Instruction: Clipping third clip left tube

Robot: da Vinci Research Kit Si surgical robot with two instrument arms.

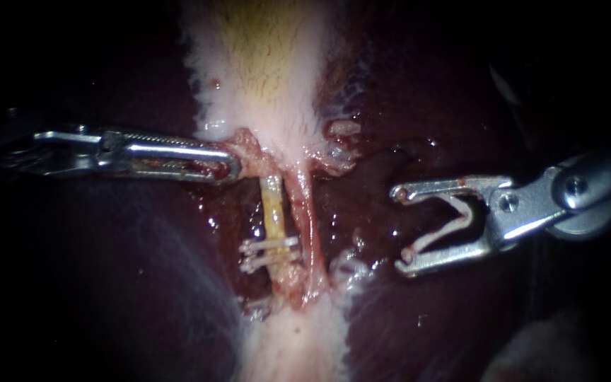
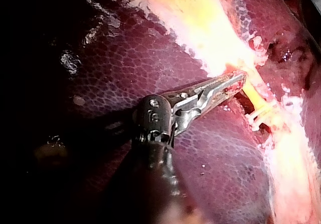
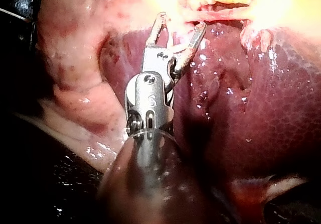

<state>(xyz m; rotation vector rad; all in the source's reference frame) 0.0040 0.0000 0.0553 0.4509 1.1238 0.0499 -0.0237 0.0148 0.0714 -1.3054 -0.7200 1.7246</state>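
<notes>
The yellow left tube (image 1: 274, 216) runs down from the pale gallbladder (image 1: 263, 64) and carries two white clips (image 1: 270, 253) low on it. A reddish right tube (image 1: 305, 212) lies beside it. My left instrument (image 1: 233, 166) comes in level, its jaws shut on tissue at the gallbladder's neck, just above the left tube; the left wrist view shows the same hold (image 2: 242, 77). My right instrument (image 1: 399, 230) stands to the right of both tubes and apart from them. Its jaws are spread wide with a white V-shaped clip (image 1: 447, 226) seated between them. In the right wrist view its jaws (image 3: 181, 22) point at the tubes (image 3: 215, 0).
Dark red liver (image 1: 461, 318) surrounds the tubes on both sides, wet and glistening. A pale strip of tissue (image 1: 295, 339) continues below the clips. Frayed whitish tissue (image 1: 351, 272) lies between the right tube and the right instrument.
</notes>
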